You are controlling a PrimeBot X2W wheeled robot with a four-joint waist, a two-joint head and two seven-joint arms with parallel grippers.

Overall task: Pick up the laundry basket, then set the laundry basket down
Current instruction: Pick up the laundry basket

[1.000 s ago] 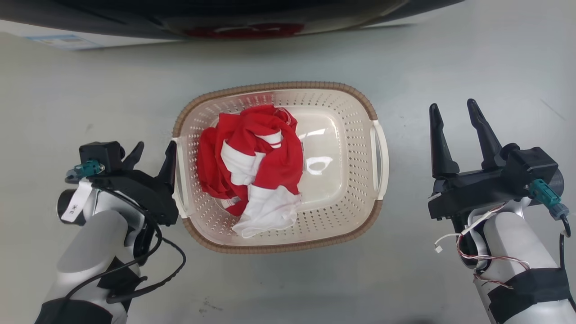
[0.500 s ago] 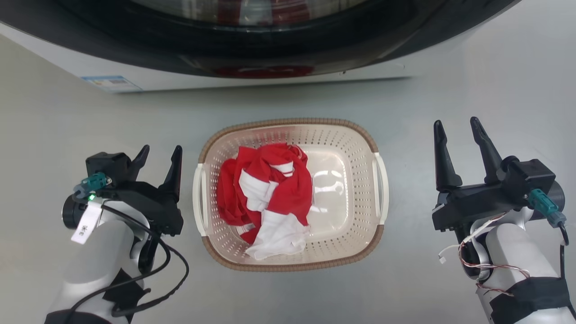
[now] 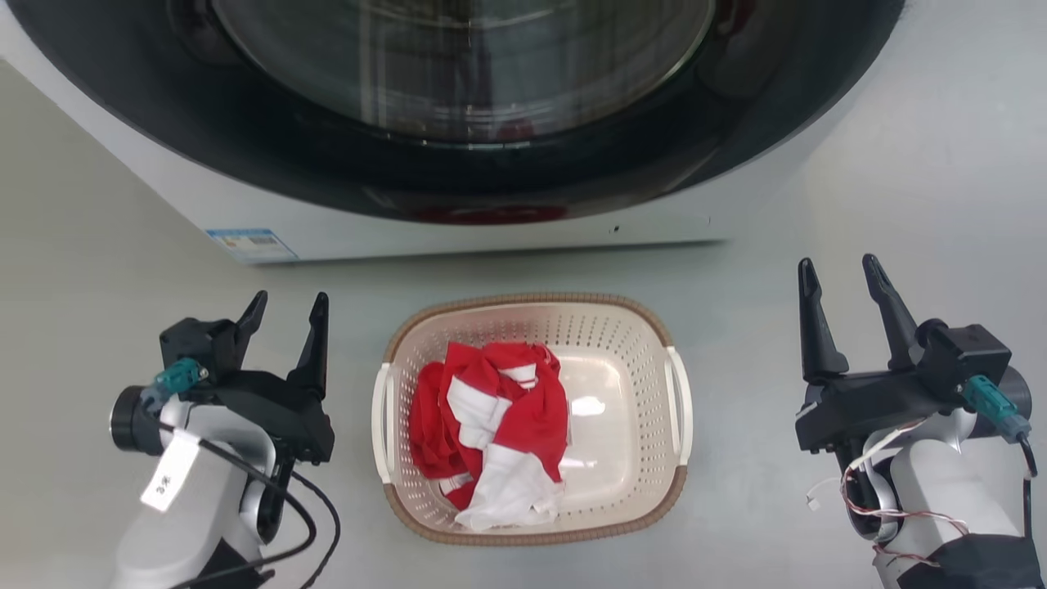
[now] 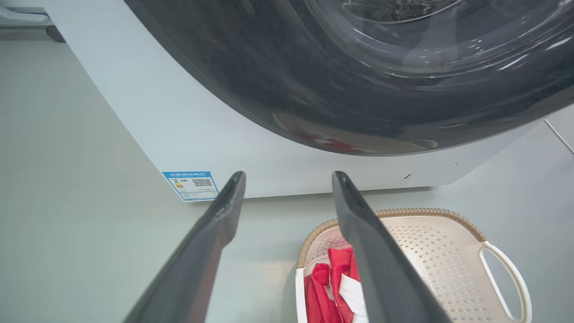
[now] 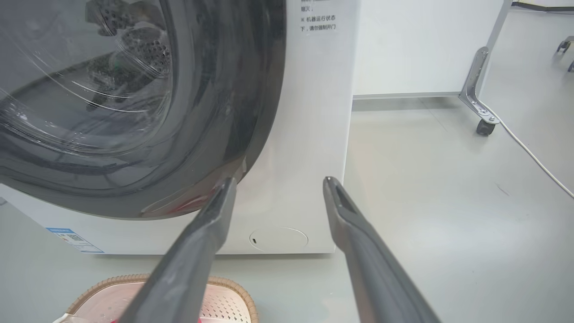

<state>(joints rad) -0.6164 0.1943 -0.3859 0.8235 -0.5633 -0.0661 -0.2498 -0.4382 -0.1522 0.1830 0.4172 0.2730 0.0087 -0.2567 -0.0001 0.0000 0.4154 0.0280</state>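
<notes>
Cream basket (image 3: 630,352) on floor (image 3: 736,532), frame centre; left tool (image 3: 290,300), released, now off the handle (image 3: 379,421); right tool (image 3: 838,262) released. Set-down looks done.

washing machine (image 3: 491,237): top cropped | sticker (image 3: 252,244): print illegible | laundry basket (image 3: 532,299): floor part-hidden

One laundry basket (image 3: 532,299), two white handles (image 3: 680,405) on it. One bundle of red and white cloth (image 3: 499,417) inside; separate pieces not countable. One washing machine (image 3: 491,237): one round glass door (image 3: 458,82), one blue label (image 3: 252,243), one round cap (image 5: 278,238) low on the front. Two grippers, left gripper (image 3: 290,298) and right gripper (image 3: 838,263), two dark fingers (image 3: 315,343) each, four in all. At least two metal legs (image 5: 475,72) with wheels. One pale cable (image 5: 533,157).
</notes>
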